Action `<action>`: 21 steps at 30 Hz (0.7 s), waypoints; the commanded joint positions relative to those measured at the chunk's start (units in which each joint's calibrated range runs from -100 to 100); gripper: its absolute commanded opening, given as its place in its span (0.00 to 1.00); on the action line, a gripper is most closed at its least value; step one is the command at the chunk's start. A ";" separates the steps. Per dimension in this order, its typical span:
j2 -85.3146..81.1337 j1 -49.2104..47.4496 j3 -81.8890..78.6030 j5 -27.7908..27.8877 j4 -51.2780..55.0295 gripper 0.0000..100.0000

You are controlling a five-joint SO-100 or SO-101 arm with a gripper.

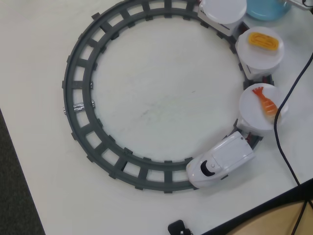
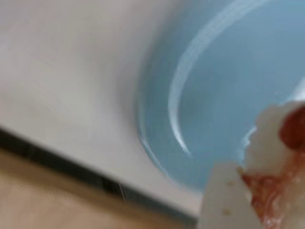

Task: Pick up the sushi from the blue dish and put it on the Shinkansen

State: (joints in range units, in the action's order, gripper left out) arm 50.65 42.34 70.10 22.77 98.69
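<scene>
Wrist view, blurry: sushi (image 2: pixel 281 176) sits at 4 o'clock, red topping over white rice, just against a white finger (image 2: pixel 221 200) of mine. Can't tell whether my fingers are clamped on it. Blue dish (image 2: pixel 228 95) fills 1 o'clock behind it, table (image 2: pixel 71 71) at 10. Overhead view lacks the sushi and my fingers; only the dish edge (image 1: pixel 266 9) at 1 o'clock. It shows Shinkansen (image 1: pixel 220 161) at 5 on grey track (image 1: pixel 78 93), shrimp piece (image 1: pixel 266 102) and egg piece (image 1: pixel 263 41) on its plates.
</scene>
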 commanded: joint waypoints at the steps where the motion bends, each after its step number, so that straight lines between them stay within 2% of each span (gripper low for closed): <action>1: -9.69 0.27 0.18 -0.48 0.97 0.02; 16: -16.62 -9.59 0.09 -2.90 0.97 0.02; 21: -16.79 -13.91 -7.27 -2.48 0.97 0.02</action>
State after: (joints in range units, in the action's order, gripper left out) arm 38.53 30.84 65.69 20.21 98.69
